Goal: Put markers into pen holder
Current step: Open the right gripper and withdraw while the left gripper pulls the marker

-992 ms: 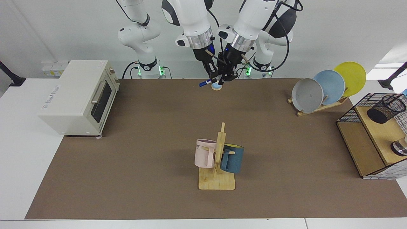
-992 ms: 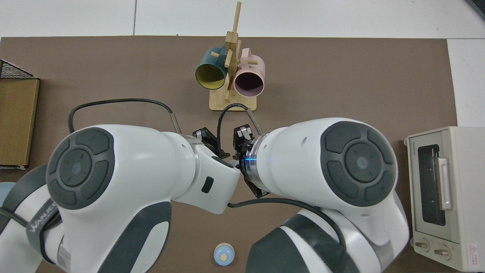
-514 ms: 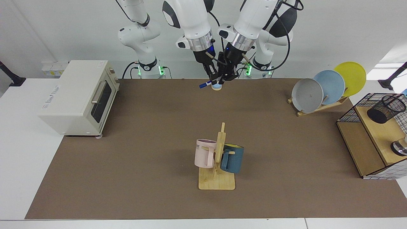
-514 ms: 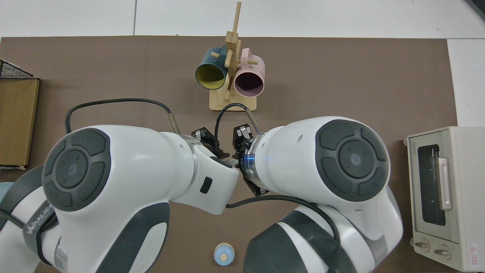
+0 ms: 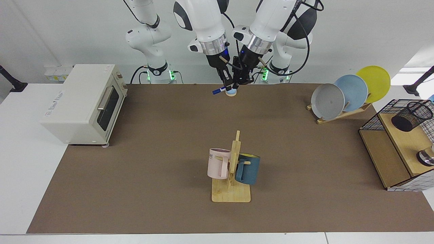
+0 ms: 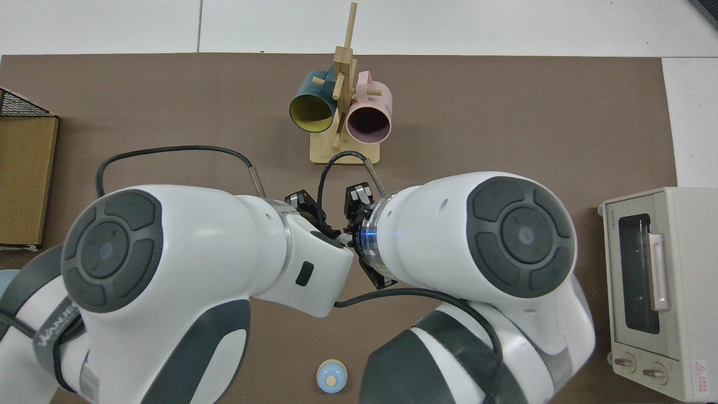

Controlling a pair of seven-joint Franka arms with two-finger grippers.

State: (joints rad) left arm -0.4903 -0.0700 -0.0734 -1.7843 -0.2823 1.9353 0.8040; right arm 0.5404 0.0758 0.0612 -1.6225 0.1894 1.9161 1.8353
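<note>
White table (image 5: 20,159) under a brown mat (image 5: 162,142). On the mat: mug tree (image 5: 232,189) near the middle, with pink and blue mugs; plate rack (image 5: 342,113) with three plates; small blue round thing (image 5: 232,92) at the far edge; wire frame with wooden boards (image 5: 383,159) at one end. Toaster oven (image 5: 84,103) at the other end, part on the mat, part off.

Bright, even overhead light in both views. Soft short shadows under mug rack (image 5: 231,189) & toaster oven (image 5: 84,101). Glare patch at far edge by yellow plate (image 5: 373,83). Focus sharp throughout.
</note>
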